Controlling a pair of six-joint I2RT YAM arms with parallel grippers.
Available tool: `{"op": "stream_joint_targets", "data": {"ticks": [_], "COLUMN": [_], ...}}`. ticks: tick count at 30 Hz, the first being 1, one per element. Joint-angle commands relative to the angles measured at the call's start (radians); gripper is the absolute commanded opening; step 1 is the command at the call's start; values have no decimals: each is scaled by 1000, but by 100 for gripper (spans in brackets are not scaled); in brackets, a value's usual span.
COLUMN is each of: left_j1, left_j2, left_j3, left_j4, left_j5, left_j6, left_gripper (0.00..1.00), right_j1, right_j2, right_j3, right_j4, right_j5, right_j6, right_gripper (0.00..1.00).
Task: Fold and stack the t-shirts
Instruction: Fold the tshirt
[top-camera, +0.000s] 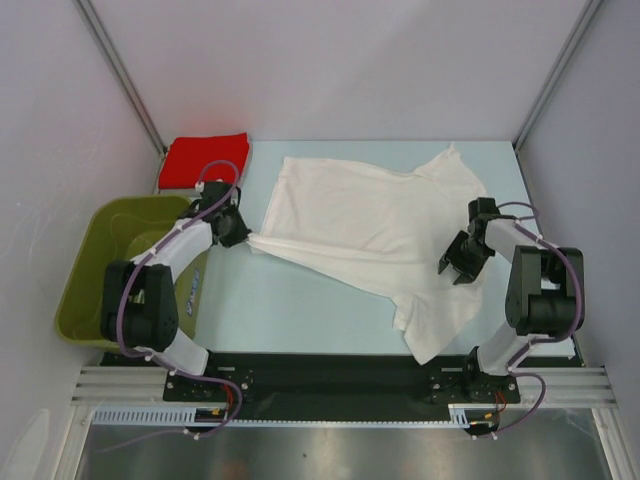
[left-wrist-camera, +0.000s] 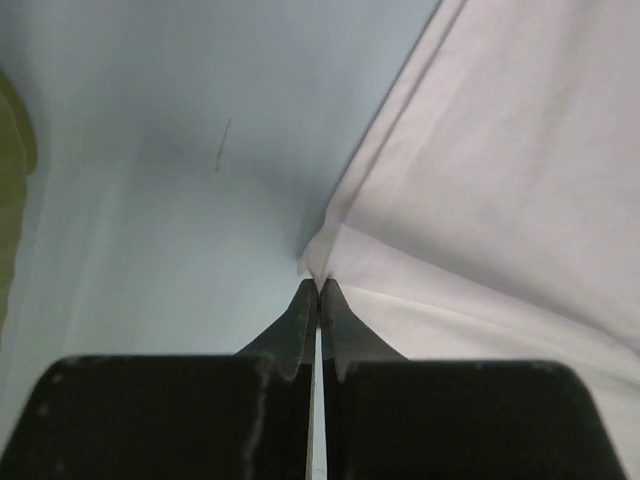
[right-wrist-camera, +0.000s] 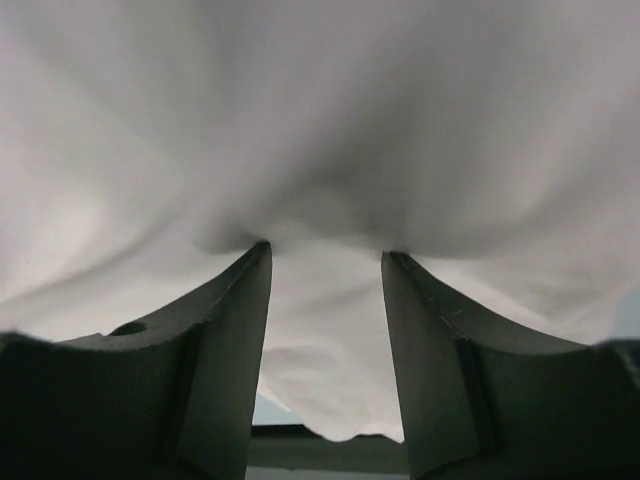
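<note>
The top camera looks steeply down from above and behind, with the arm bases (top-camera: 185, 372) along the frame's bottom and the whole pale blue table (top-camera: 300, 310) in view. Each wrist camera peers forward past its own dark fingers (left-wrist-camera: 295, 335), very near the large white cloth t-shirt (top-camera: 370, 220), which all three views share. The left one also shows table at upper left.

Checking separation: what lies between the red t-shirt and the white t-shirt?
Bare table separates the red t-shirt and white t-shirt; the top external view shows it.
</note>
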Motion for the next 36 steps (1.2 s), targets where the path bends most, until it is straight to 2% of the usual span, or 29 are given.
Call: {"op": "stream_joint_targets", "data": {"ticks": [1,5,6,8,9,13,15,19,20,23,24,27,31,36], "left_j1": [31,31,31,31,33,31,31,31,31,31,31,31,31,31], "left_j2": [18,47,50,65,78,95,96,95,93,90,89,85,87,87], "left_j3": [72,145,154,191,203,211,206,198,197,191,189,186,189,189], "left_j4": [23,7,6,-13,-22,-22,-16,-16,-16,-17,-16,-19,-37,-54], "left_j5": [27,42,42,42,42,82,93,93,93,96,99,102,110,118], "left_j6": [43,73,83,95,101,93,93,107,107,107,106,109,110,116], "left_gripper": [0,0,0,0,0,0,0,0,0,0,0,0,1,0], "right_j1": [54,79,94,123,128,116,97,64,63,63,63,56,63,59], "right_j2": [115,284,360,432,480,491,430,199,84,-91,-197,-326,-354,-408], "right_j3": [106,287,386,519,645,809,767,505,396,231,132,-41,-191,-268], "right_j4": [138,126,113,42,10,-217,-251,-282,-286,-296,-296,-256,-199,-184], "right_j5": [27,-14,-16,-19,-11,41,50,6,-2,-45,-74,-172,-248,-197], "right_j6": [38,38,33,10,1,-26,-39,-47,-45,-11,1,47,108,156], "right_gripper": [53,54,54,55,56,61,66,70,71,71,71,67,63,63]}}
